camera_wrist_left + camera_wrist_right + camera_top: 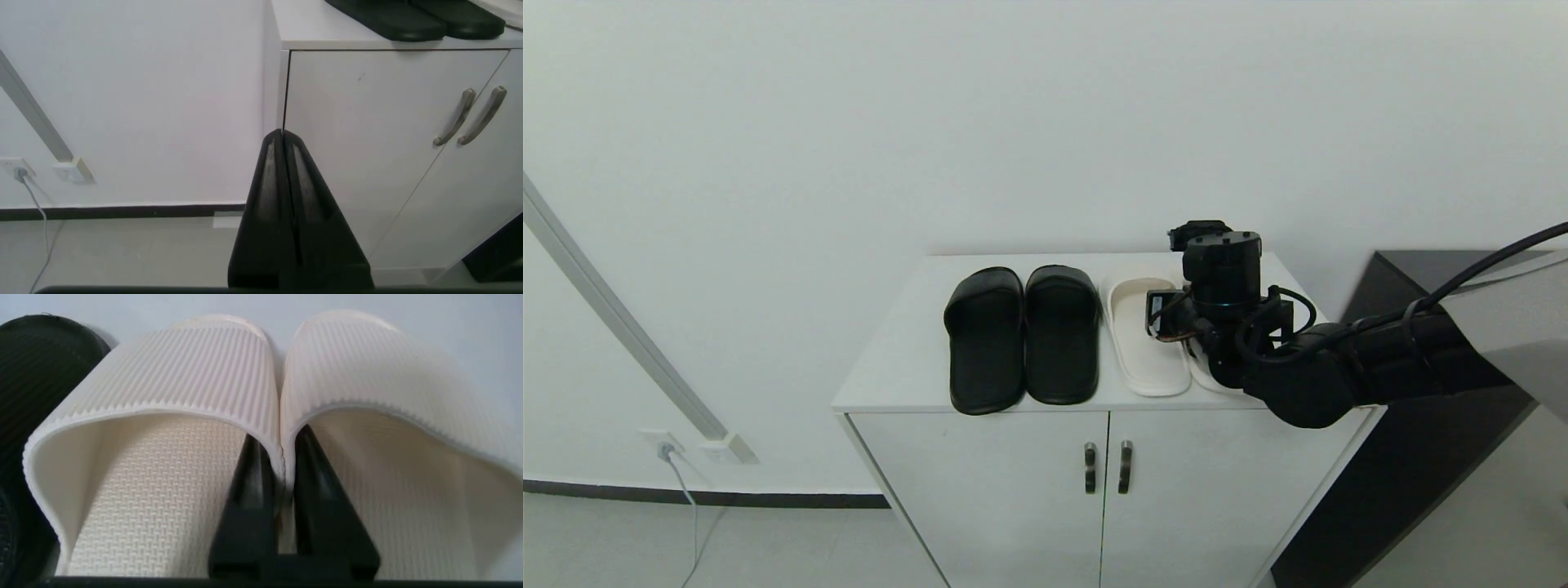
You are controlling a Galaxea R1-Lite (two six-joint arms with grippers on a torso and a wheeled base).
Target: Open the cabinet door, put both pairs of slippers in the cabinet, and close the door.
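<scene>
The left gripper point(283, 144) hangs in front of the cabinet's point(894, 359) left front corner, below the level of its top. Its two fingers are pressed flat together with nothing between them, and they point at the corner edge. Both doors, the left door point(980, 498) and the right door point(1217, 498), sit flush. Their two upright handles point(1107, 467) stand side by side at the middle seam.

On the cabinet top the black slippers point(1021, 339) lie on the left and the white slippers point(1147, 343) on the right, all four in a row and close together. Each slipper's long axis runs front to back, with the heel at the front edge and the strap end toward the wall.

The right arm point(1339, 363) comes in from the right, level with the cabinet top, its wrist bent down over the white pair. It covers most of the rightmost slipper. The right gripper point(282, 449) reaches in from the heel side, one finger inside each white slipper. It is narrowed onto the two neighbouring strap edges pinched between its fingers.

Low on the wall to the left is a socket point(663, 447) with a cable plugged in.
</scene>
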